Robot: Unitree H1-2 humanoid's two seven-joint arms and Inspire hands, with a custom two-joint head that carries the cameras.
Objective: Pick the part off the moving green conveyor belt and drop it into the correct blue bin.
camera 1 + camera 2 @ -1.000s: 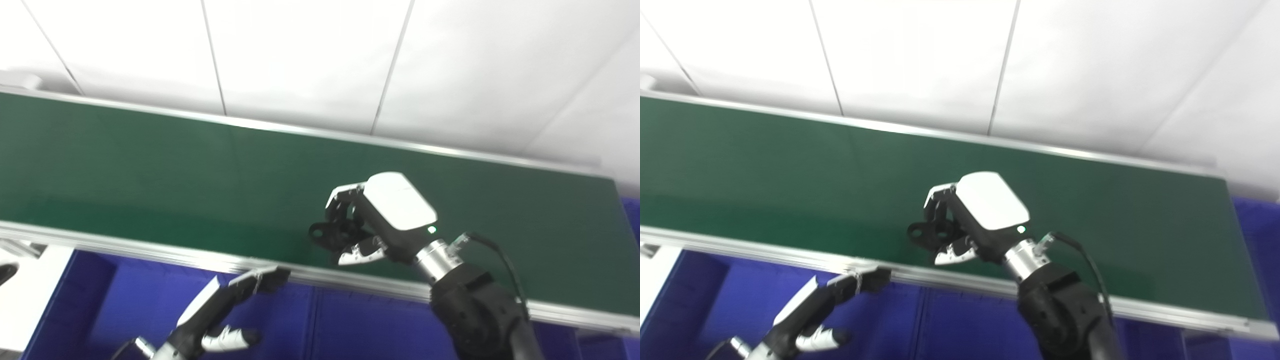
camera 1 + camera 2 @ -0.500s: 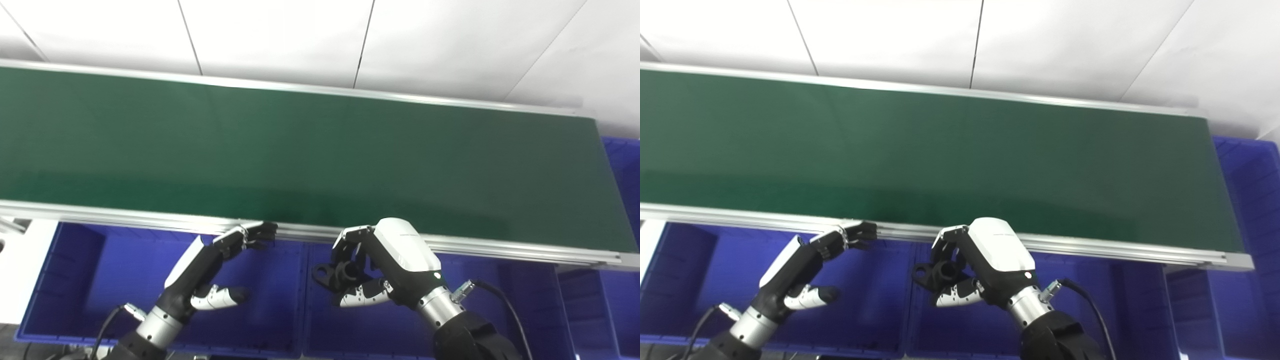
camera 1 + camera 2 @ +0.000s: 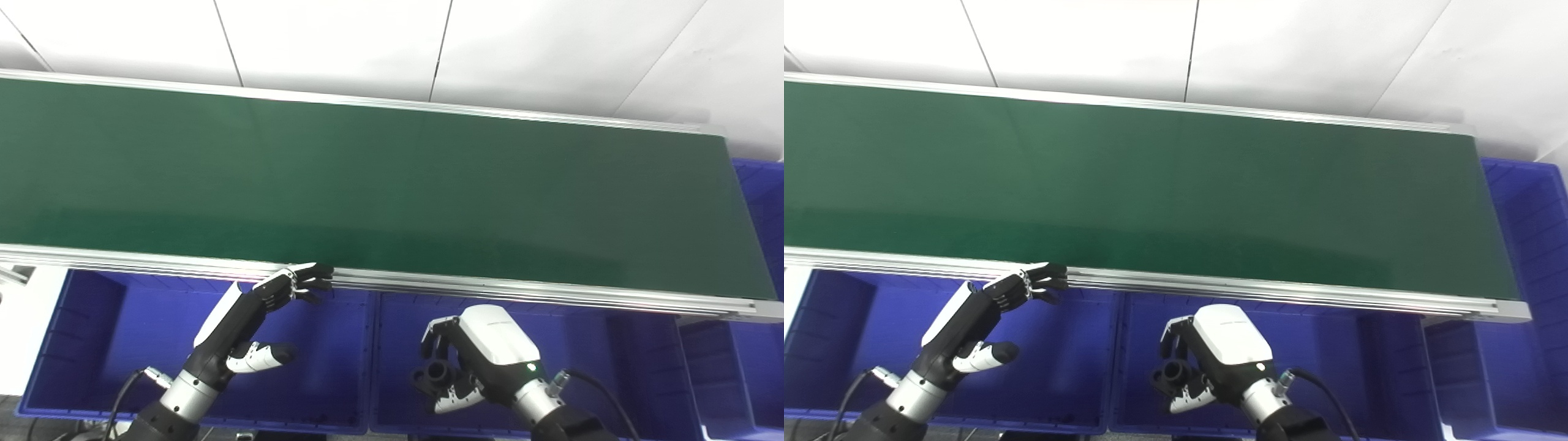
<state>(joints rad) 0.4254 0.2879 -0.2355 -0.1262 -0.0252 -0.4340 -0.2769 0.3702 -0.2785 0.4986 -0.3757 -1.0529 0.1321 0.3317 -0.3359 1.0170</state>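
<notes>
The black part (image 3: 436,374) sits inside the curl of the right hand (image 3: 474,361), pinched between its fingers (image 3: 436,338) above and the thumb (image 3: 451,401) below, with a round socket end poking out to the left. That hand is closed around the part and hangs over the middle blue bin (image 3: 618,367), below the near rail of the green conveyor belt (image 3: 392,184). The left hand (image 3: 245,334) holds nothing; its fingers are spread and stretched forward, tips at the belt's near rail, over the left blue bin (image 3: 104,343).
</notes>
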